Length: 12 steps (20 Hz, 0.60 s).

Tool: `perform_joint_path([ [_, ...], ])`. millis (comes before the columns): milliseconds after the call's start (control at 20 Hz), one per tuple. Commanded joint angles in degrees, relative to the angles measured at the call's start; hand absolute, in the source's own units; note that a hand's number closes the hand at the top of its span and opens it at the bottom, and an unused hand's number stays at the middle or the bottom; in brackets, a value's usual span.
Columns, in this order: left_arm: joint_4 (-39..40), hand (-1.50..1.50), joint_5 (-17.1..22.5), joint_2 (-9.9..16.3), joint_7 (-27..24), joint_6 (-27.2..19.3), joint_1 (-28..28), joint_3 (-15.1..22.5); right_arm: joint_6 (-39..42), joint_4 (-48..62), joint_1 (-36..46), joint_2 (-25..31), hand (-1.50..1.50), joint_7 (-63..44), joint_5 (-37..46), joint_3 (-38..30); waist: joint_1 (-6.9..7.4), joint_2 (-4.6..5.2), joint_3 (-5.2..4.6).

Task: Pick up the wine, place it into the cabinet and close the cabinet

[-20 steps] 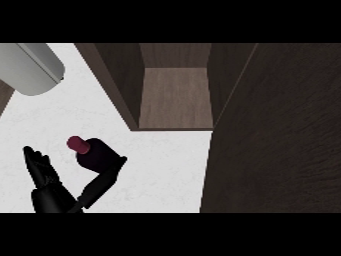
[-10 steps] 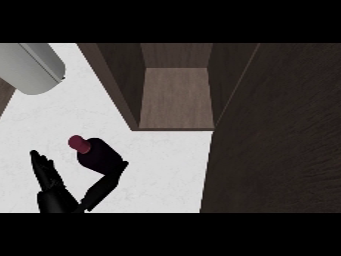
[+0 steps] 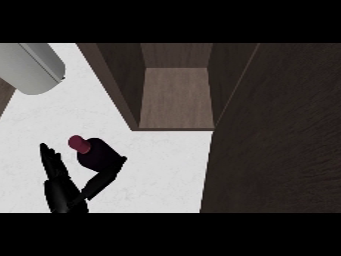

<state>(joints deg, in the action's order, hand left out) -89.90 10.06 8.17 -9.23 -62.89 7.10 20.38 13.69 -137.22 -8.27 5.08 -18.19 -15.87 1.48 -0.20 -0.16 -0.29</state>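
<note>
Head view looks steeply down on a white counter (image 3: 165,165). Near the lower left a black hand (image 3: 62,187) comes up from the bottom edge; which arm it belongs to cannot be told from this view, though it sits at the left side. Its fingers (image 3: 53,162) stretch straight up and a little leftward, while the thumb (image 3: 106,175) angles out to the right, so the hand makes a wide V. The wine (image 3: 95,154), a dark bottle with a reddish-purple cap pointing up and left, stands in the mouth of that V: the fingers are just to its left, the thumb's tip touches or overlaps its lower right side. Whether the fingers themselves touch the bottle cannot be told; they are not curled round it. The bottle is on the counter, below and to the left of the cabinet (image 3: 174,97), apart from it. The cabinet stands open, its brown floor and dark side walls showing. A broad dark door (image 3: 291,135) fills the right side. A pale grey rounded thing (image 3: 27,67) lies at the upper left.
</note>
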Motion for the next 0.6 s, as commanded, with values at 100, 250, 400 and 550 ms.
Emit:
perform_joint_path([
  [100, 9.56, -1.5, 8.73, -4.15, -13.44, 14.47, 0.01, -9.87, 1.72, -8.82, -5.52, 1.02, -1.5, -1.64, -5.12, -2.1, -0.38, 0.03, 0.22],
  [250, 19.72, -1.5, 12.33, -6.62, -21.14, 20.68, -2.39, -15.63, 0.03, -8.19, -2.03, 1.82, -1.5, -4.53, -7.17, -3.89, -0.44, 0.12, 0.2],
  [400, 25.78, -1.5, 14.09, -8.03, -25.41, 21.34, -5.3, -14.96, 0.85, -5.02, -1.57, -0.09, -1.5, -2.01, -2.62, -0.27, -0.21, 0.15, 0.24],
  [550, 32.18, -1.5, 14.83, -8.09, -28.19, 26.65, -7.81, -20.09, -2.03, -9.76, -0.18, 0.75, -1.5, -7.36, -3.8, -1.17, -0.31, 0.14, 0.22],
])
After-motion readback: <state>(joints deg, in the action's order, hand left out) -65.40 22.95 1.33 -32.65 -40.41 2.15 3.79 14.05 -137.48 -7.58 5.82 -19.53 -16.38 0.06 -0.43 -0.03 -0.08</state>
